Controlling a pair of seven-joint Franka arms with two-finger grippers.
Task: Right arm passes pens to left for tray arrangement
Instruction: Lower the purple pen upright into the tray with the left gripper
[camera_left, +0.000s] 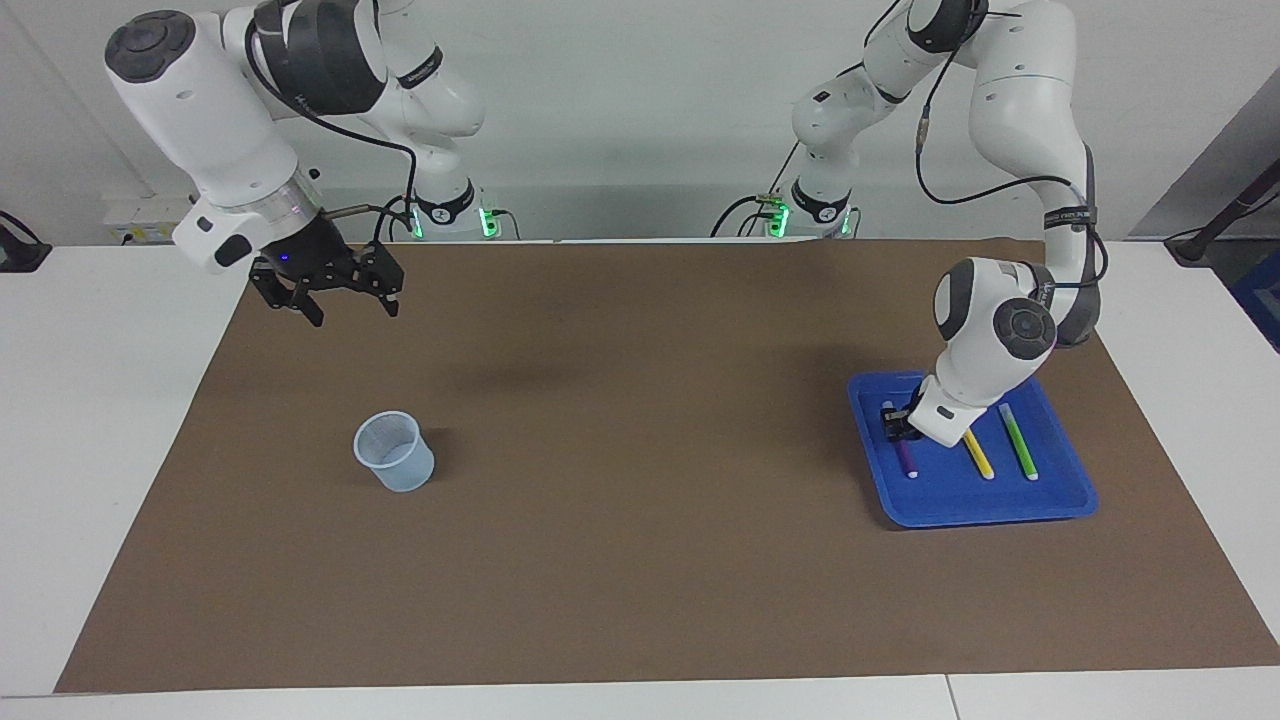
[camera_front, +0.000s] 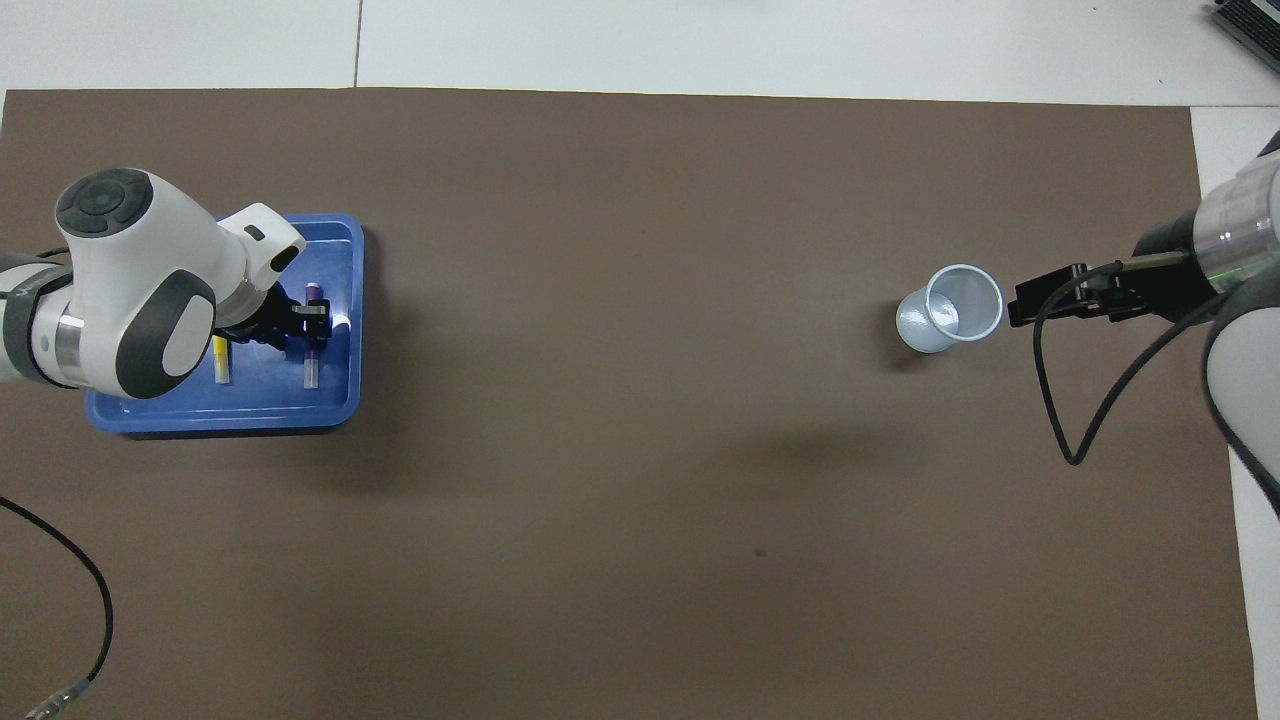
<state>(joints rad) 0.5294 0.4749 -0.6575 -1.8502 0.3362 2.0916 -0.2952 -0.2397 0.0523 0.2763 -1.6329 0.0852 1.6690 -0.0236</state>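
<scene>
Black jaws of the left gripper (camera_left: 897, 424) sit low in the blue tray (camera_left: 1060, 497), right at the purple pen (camera_left: 908, 459); whether they are apart, together or clamped on that pen, I cannot tell. Black fingers hide part of the pen's middle in the facing view.

Purple pen lies flat in the tray, long axis running from the robots outward, white tip toward the robots in the overhead view. Yellow pen (camera_left: 978, 457) lies beside it, roughly parallel, its upper half covered by the wrist. Green pen (camera_left: 1018, 442) lies beside the yellow, same heading, fully visible in the facing view but hidden under the arm from overhead. Tray rests on the brown mat (camera_left: 640, 560) at the left arm's end of the worktop.

Right gripper (camera_left: 342, 298) waits raised over the mat's corner at the right arm's end, jaws apart, nothing between them. Translucent cup (camera_left: 394, 452) stands upright on the mat, farther from the robots than that corner, well apart from the tray.
</scene>
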